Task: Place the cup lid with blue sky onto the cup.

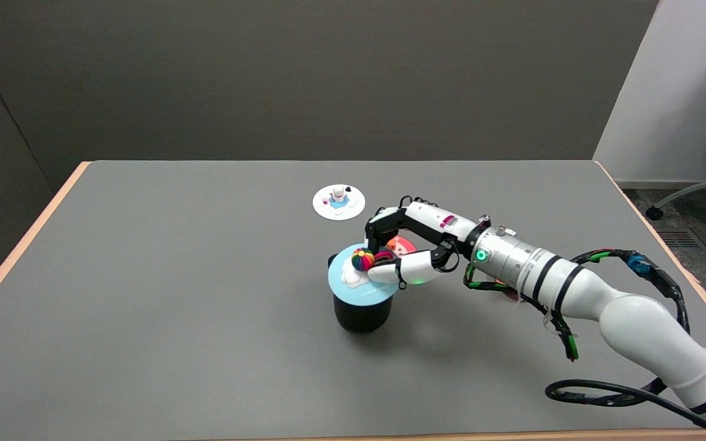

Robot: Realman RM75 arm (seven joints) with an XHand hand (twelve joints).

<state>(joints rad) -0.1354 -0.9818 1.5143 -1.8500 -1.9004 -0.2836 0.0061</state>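
right hand [411, 248] is in at the centre of the frame, arm [573, 288] stretching in from the lower right, black cables looped along it. fingers are closed on the blue sky lid [362, 283] — a white fingertip [383, 272] lies across the lid's right side, pressed up against the rainbow-coloured ball knob [363, 259], and dark fingers [377, 229] arch over from above and come down just behind that knob. so it's a pinch at the knob, hand clamped on the lid.

the lid itself sits on top of the black cup [362, 315], a little below the middle of the frame. light blue disc, white cloud shape [352, 277] on its left part, faint lettering near its lower edge. it looks tilted, left edge overhanging the cup rim, and whether it is seated flat on the rim i cannot tell from this angle.

just behind the hand, partly hidden under the fingers, there's a pink-red lid [403, 246] lying on the table. further up, above centre, a white lid [339, 203] with a small figure on it lies flat, well apart from the cup.

grey table [175, 275] with a pale wooden edge, dark wall behind — and a chair base [696, 193] peeking in at the right edge.
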